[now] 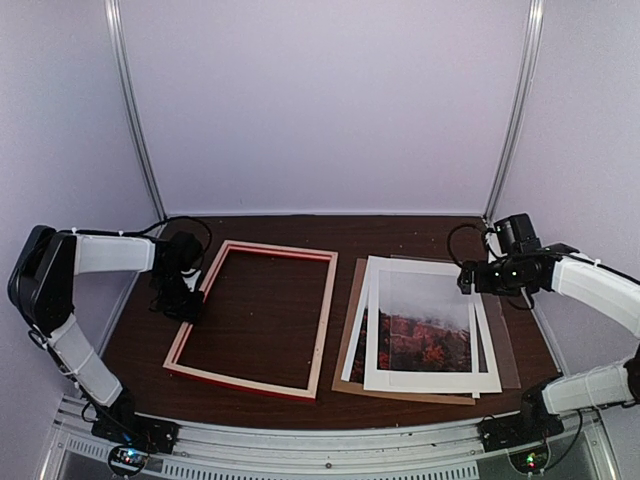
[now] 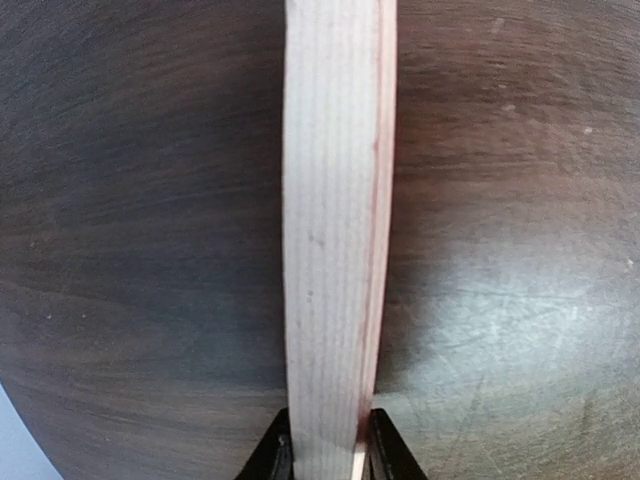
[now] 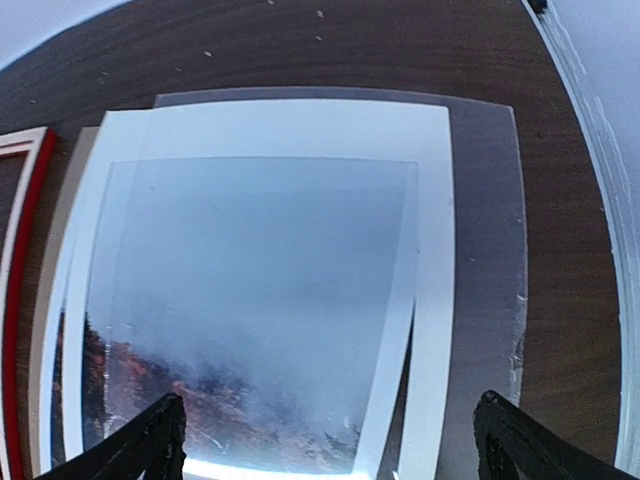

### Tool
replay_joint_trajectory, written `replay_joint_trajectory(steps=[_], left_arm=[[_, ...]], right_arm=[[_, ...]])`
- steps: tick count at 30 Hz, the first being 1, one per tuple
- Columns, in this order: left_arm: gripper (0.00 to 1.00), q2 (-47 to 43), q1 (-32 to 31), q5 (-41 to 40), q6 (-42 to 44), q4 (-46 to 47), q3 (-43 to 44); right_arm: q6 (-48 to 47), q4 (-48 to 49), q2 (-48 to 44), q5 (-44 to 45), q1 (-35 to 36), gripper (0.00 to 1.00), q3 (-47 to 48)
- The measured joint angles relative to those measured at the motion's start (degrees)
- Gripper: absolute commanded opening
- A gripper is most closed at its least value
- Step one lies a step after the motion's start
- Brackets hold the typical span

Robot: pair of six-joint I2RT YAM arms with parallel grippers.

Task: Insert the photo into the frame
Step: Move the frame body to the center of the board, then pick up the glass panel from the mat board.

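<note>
Red-edged, the frame [image 1: 325,320] sat at nine o'clock, its left rail pinched by the left tool [image 2: 322,455]; the right tool [image 3: 335,440] (jaws wide, empty) hovered over the photo [image 1: 425,335] at three o'clock.

The right gripper's [image 3: 332,402] two dark fingers [image 3: 150,445] stand wide apart at the bottom corners, nothing between them, over a loose stack on the dark table [image 3: 300,45]. The photo [image 3: 250,300] shows misty grey sky with red-orange foliage low on the left. A white mat [image 3: 435,250] borders it. A clear sheet [image 3: 490,250] sticks out past the mat's right side. The frame's [image 3: 20,250] red corner shows at the left edge, just beside the stack
</note>
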Motion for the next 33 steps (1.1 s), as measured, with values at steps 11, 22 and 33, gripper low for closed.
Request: replay_joint_trajectory(steps=[11,22,33], left_arm=[[0.76,-2.73,1.51,-5.25,-2.14,-0.33,-0.24],[0.89,-15.54,1.16,7.08,-5.27,4.04,-0.26],[0.89,-11.61,-14.14,14.73,-10.27,10.88,4.52]], right_arm=[[0.13,-9.88,7.39,3.61,-13.16,1.00,2.75],[1.09,-5.88,17.70,-4.83,-23.50,1.00,2.21],[3.58,-0.68,24.74,-14.91,-24.17,0.94,3.56]])
